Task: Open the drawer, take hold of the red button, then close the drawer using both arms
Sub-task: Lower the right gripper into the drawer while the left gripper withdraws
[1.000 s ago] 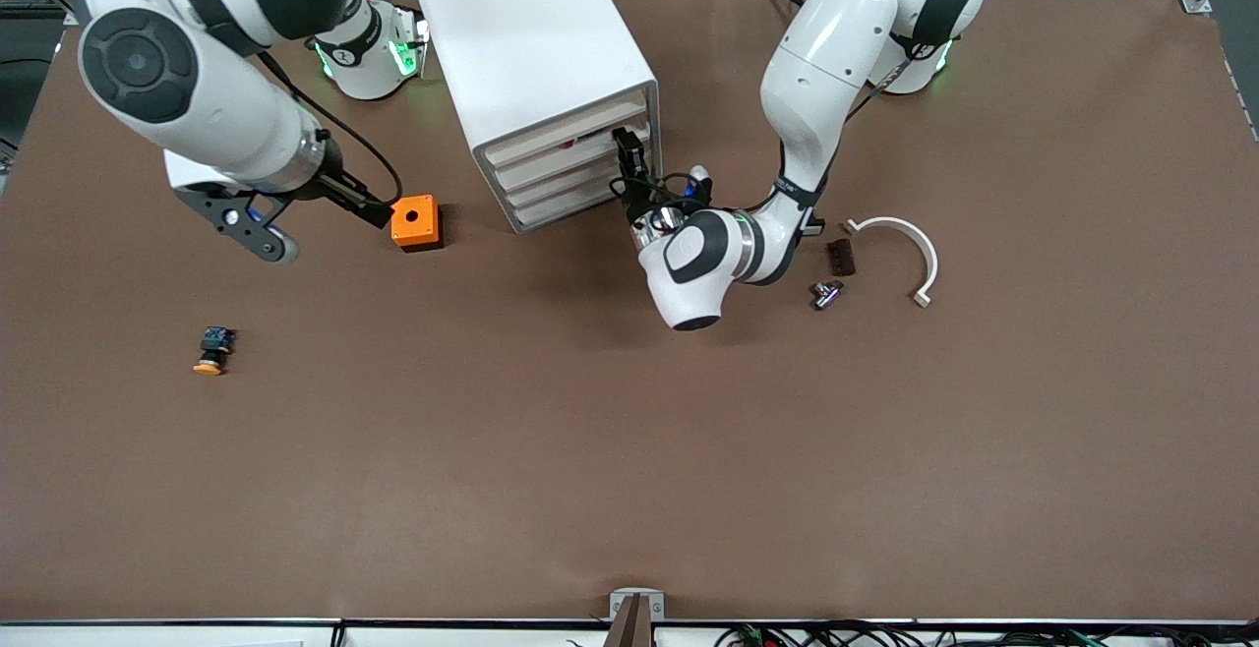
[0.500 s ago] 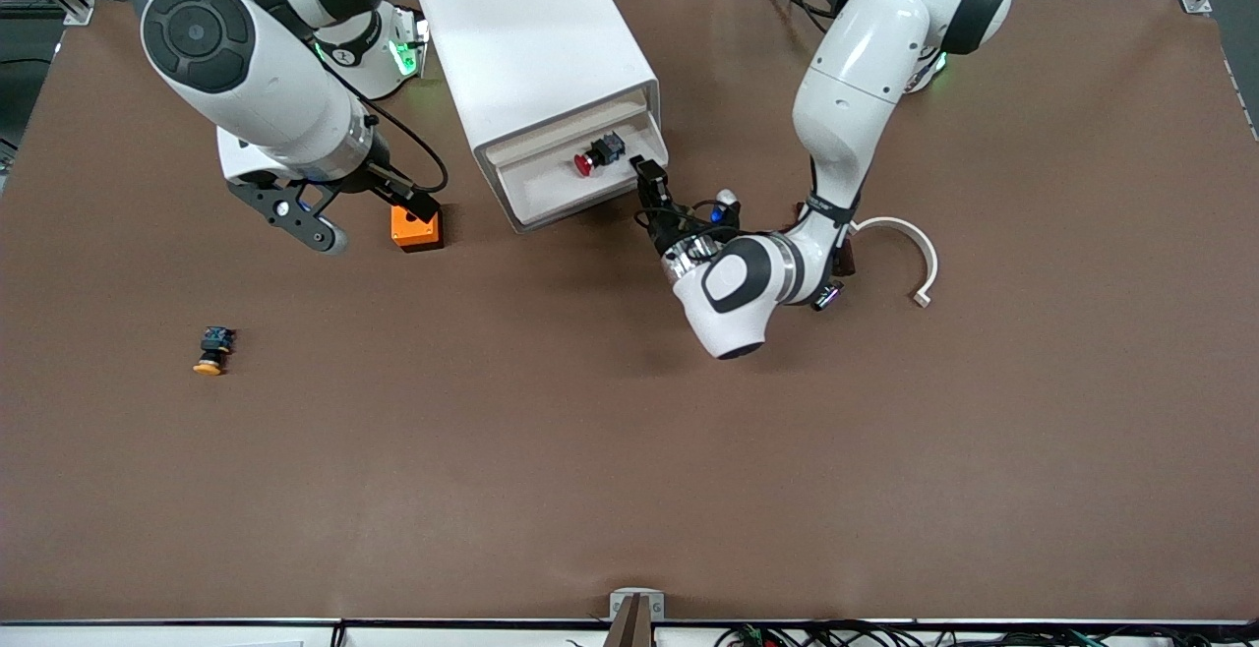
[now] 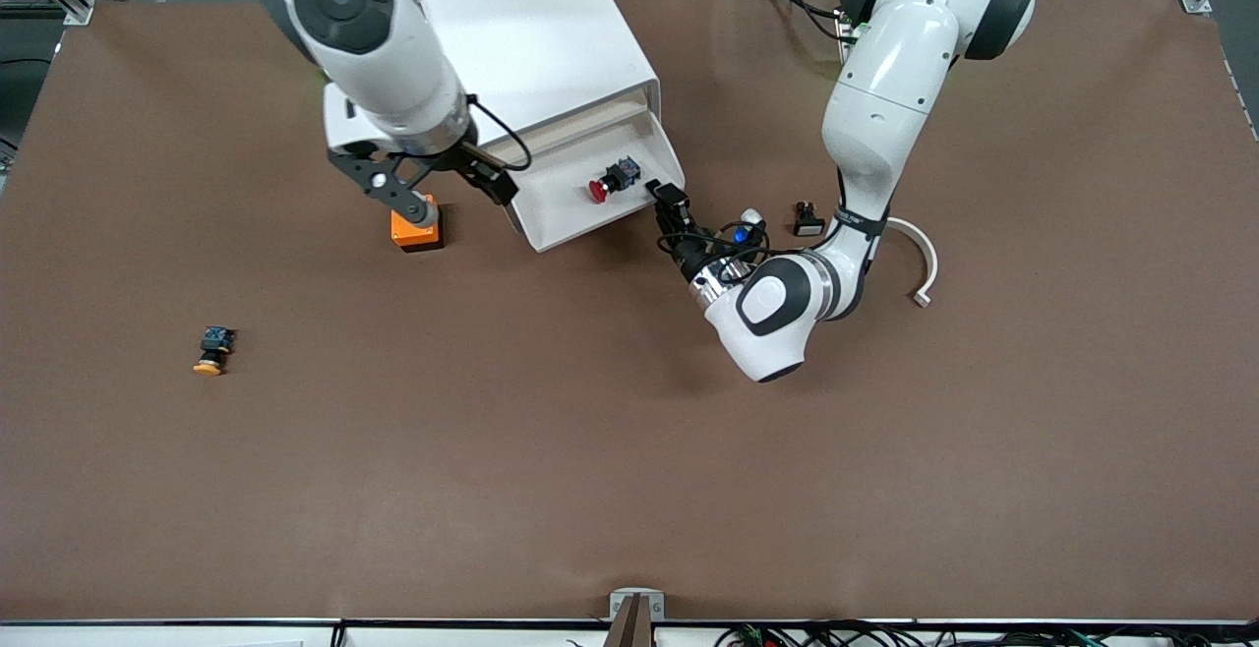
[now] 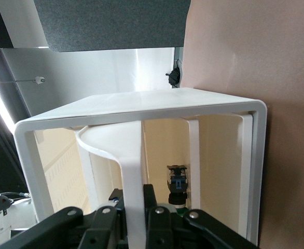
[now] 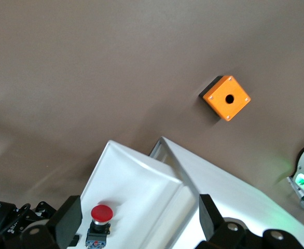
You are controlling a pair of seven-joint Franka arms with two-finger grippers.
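The drawer (image 3: 590, 197) is pulled out by the left gripper (image 3: 669, 203), clamped on its front lip. The red-capped button (image 3: 610, 181) lies exposed; a descent onto it is called for from the wide-open, empty right gripper (image 3: 462, 197).

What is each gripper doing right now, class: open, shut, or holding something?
Left gripper: shut on the drawer front lip.
Right gripper: open, holding nothing, over the cabinet beside the orange cube.

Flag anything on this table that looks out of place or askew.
Nothing looks damaged or spilled. The drawer stands pulled out, with the left gripper shut on its front edge and the button lying on its side inside. A similar orange-capped button lies on its side toward the right arm's end.
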